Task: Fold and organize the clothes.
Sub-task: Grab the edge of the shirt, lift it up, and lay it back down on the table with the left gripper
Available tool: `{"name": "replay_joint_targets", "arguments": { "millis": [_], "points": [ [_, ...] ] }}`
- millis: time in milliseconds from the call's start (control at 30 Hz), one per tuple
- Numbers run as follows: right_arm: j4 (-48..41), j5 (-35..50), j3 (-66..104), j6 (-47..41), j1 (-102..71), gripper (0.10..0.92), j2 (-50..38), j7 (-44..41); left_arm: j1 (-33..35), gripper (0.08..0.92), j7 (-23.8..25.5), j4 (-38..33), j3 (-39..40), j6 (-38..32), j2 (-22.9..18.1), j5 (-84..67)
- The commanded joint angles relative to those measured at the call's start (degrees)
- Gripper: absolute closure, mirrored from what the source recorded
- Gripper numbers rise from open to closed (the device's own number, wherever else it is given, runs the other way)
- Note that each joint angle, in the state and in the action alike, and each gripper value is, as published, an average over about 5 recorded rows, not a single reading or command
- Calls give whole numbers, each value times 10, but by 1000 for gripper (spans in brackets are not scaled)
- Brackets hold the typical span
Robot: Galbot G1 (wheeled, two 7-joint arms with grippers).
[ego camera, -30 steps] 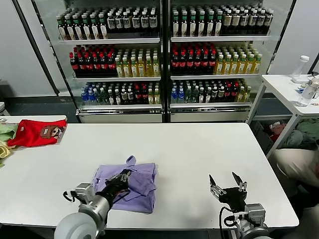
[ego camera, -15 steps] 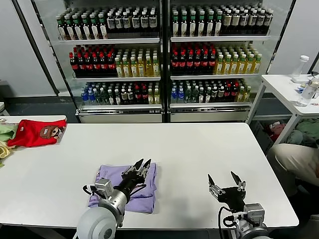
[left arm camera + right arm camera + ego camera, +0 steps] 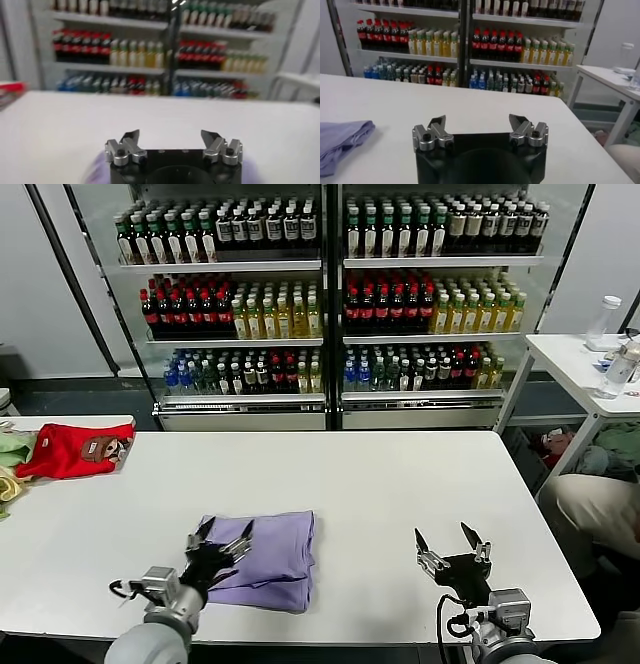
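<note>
The lavender T-shirt (image 3: 268, 549) lies folded in a compact rectangle on the white table (image 3: 380, 484), near the front edge, plain side up. It also shows in the right wrist view (image 3: 342, 142). My left gripper (image 3: 218, 532) is open and empty, just above the shirt's left edge; in the left wrist view (image 3: 171, 135) nothing lies between its jaws. My right gripper (image 3: 448, 537) is open and empty over bare table, well to the right of the shirt. It also shows in the right wrist view (image 3: 478, 121).
A red garment (image 3: 75, 449) and green clothes (image 3: 12, 446) lie at the table's far left. Glass-door coolers full of bottles (image 3: 330, 294) stand behind. A side table (image 3: 580, 364) with bottles stands at right, a seated person (image 3: 595, 514) below it.
My left gripper has let go of the shirt, opened, and drawn back left toward the shirt's left edge. The shirt now lies flatter. The right gripper has barely moved.
</note>
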Motion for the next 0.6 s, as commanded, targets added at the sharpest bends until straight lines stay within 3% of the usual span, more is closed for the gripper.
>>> {"name": "replay_joint_targets", "arguments": {
  "millis": [33,600],
  "points": [
    [4,0,2,0,-4,203,-3,0,48,180,13,83,-79,19,12,18],
    [7,0,3,1,-5,203,-6,-2,13,202,25,105,-79,19,1,-118]
  ]
}}
